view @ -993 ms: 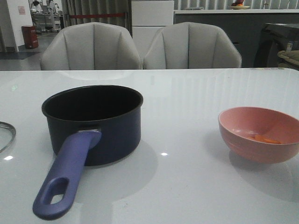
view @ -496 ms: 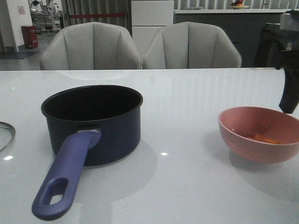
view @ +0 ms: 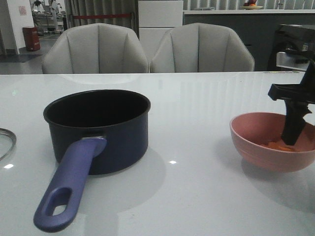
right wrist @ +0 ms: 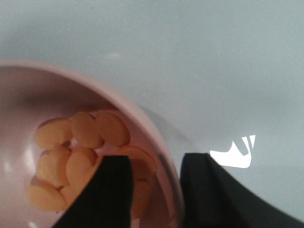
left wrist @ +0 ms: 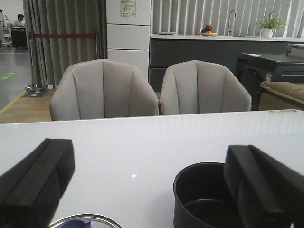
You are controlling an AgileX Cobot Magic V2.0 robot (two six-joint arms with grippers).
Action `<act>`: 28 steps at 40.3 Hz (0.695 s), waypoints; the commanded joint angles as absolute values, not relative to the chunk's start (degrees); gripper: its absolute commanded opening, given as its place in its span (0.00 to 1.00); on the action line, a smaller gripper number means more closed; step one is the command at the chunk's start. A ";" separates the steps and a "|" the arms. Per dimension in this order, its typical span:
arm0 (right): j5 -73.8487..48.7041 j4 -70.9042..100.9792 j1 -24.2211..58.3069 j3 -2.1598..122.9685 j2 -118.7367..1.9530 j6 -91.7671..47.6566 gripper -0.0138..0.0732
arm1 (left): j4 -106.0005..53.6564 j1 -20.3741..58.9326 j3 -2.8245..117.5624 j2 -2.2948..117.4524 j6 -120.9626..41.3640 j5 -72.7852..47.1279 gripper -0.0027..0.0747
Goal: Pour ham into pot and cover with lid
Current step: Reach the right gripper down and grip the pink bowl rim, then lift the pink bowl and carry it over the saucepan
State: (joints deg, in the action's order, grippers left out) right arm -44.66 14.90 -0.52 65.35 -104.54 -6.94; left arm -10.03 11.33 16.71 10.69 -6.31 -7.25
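Right wrist view shows the right gripper [right wrist: 154,190] spread astride the wall of the round pink bowl [view: 246,145] near the table's right edge (one finger inside, one outside), presumably to pinch it and tip the thin orange ham slices [right wrist: 78,156] into the dark navy saucepan [view: 123,142] toward the left.

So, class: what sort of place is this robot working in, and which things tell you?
Probably a showroom or office kitchen-dining area: a white table with two grey padded chairs, and a counter with a tap and potted plant behind.
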 commanded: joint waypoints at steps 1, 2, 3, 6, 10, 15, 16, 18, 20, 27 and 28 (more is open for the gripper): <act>-43.58 16.18 -0.90 67.02 -102.63 -8.08 0.30 | -10.67 11.82 18.36 11.16 -6.22 -2.70 0.91; -43.50 16.18 -0.90 67.02 -102.63 -8.08 0.30 | -10.67 11.82 18.36 11.16 -6.22 -2.70 0.91; -43.34 16.18 -0.90 67.02 -102.63 -8.14 0.33 | -10.67 11.82 18.36 11.16 -6.22 -2.70 0.91; -42.77 16.18 -0.90 67.02 -102.20 -8.27 0.32 | -10.67 11.82 18.36 11.16 -6.22 -2.70 0.91; -43.42 16.65 -0.74 67.02 -101.05 -8.27 0.31 | -10.67 11.82 18.36 11.16 -6.22 -2.70 0.91; -42.88 17.38 -0.61 67.50 -97.83 -8.27 0.31 | -10.67 11.82 18.36 11.16 -6.22 -2.70 0.91; -42.54 17.38 -0.41 67.58 -96.78 -8.33 0.31 | -10.67 11.82 18.36 11.16 -6.22 -2.70 0.91; -41.41 16.99 0.34 67.58 -94.59 -8.66 0.31 | -10.67 11.82 18.36 11.16 -6.22 -2.70 0.91; -40.29 16.45 1.52 67.58 -92.59 -8.66 0.31 | -10.67 11.82 18.36 11.16 -6.22 -2.70 0.91; -37.41 13.29 8.01 67.70 -86.05 -8.39 0.32 | -10.67 11.82 18.36 11.16 -6.22 -2.70 0.91; -37.19 12.82 9.36 67.95 -85.68 -8.01 0.32 | -10.67 11.82 18.36 11.16 -6.22 -2.70 0.91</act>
